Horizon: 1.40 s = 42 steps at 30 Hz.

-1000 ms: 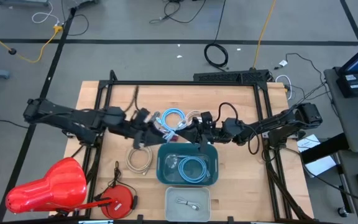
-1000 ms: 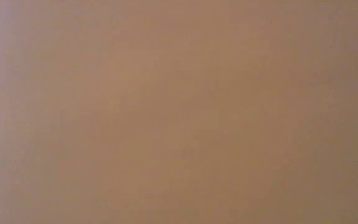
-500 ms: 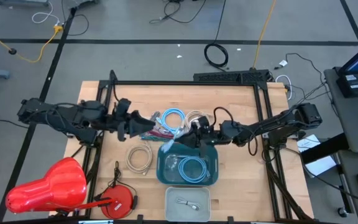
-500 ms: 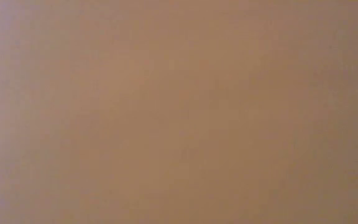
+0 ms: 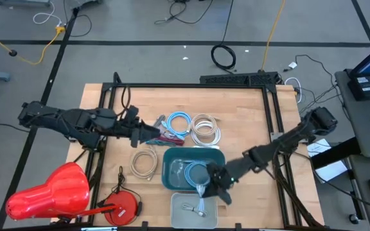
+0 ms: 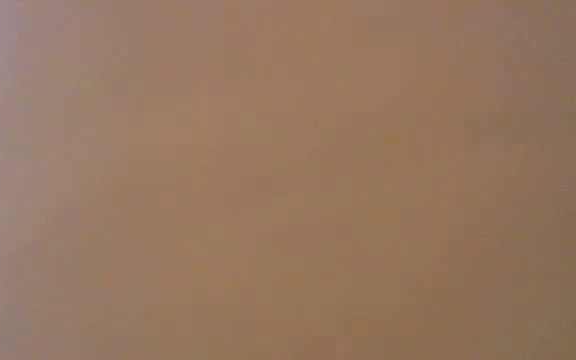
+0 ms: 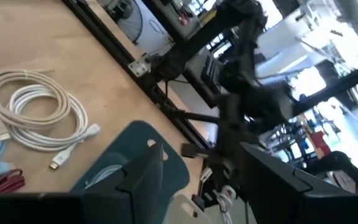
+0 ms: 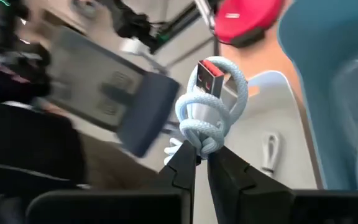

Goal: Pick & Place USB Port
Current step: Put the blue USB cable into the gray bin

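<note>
A light-blue USB cable [image 5: 201, 194], tied in a small bundle with a red-lined plug [image 8: 212, 71] at its end, is carried by my right gripper [image 5: 206, 187] over the far rim of the grey tray [image 5: 176, 204] at the table's near edge. A small white cable [image 5: 193, 210] lies in that tray. My left gripper [image 5: 154, 132] is open and holds nothing; it hovers left of the table's centre beside a red braided cable [image 5: 169, 136]. The low view shows only a blank tan surface. My right gripper pinches the light-blue cable bundle between its two fingers [image 8: 187, 163] at the knotted part [image 8: 202, 138] opposite the plug end. The bundle is lifted clear and sticks out beyond the fingertips, above the grey tray [image 8: 277, 134].
A teal bin [image 5: 169, 174] holding a blue cable coil sits just beyond the tray. A blue coil [image 5: 180, 122] and white coils [image 5: 205, 128] [image 5: 144, 163] lie on the wood. A red object [image 5: 50, 192] and a red disc [image 5: 124, 205] sit near-left. Black frame rails border the table.
My right gripper has swung from the cable pile at the table's centre toward the near edge, past the teal bin, carrying the light-blue cable bundle to above the grey tray. My left gripper has drawn back a little toward the table's left.
</note>
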Each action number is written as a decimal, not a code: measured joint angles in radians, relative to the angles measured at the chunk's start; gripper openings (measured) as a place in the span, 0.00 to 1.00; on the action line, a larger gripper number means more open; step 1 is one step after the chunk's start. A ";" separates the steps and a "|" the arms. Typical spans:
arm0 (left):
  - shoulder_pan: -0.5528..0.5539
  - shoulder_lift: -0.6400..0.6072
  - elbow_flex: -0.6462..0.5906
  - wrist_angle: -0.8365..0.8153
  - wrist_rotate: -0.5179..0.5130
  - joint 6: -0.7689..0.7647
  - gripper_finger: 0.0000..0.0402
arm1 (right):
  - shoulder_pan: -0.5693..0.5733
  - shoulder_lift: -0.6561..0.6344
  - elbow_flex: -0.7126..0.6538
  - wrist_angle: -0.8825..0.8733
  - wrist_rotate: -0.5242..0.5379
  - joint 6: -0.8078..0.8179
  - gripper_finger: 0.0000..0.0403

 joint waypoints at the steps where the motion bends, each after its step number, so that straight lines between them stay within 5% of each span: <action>1: 0.000 0.003 0.000 0.005 -0.010 -0.007 0.52 | 0.021 0.000 0.037 -0.072 0.039 -0.013 0.04; 9: -0.061 0.040 0.000 0.030 -0.093 -0.077 0.52 | 0.103 0.084 0.404 -0.541 0.297 -0.095 0.02; 19: -0.204 0.158 0.000 0.117 -0.210 -0.174 0.52 | 0.121 0.407 0.700 -0.835 0.143 -0.109 0.02; 26: -0.293 0.239 0.000 0.186 -0.259 -0.235 0.52 | 0.133 0.601 0.921 -1.136 0.142 -0.173 0.01; 36: -0.363 0.278 0.000 0.196 -0.333 -0.298 0.52 | 0.147 0.638 0.967 -1.185 0.140 -0.304 0.01; 42: -0.365 0.278 0.000 0.199 -0.345 -0.302 0.52 | 0.146 0.638 0.967 -1.100 0.077 -0.395 0.18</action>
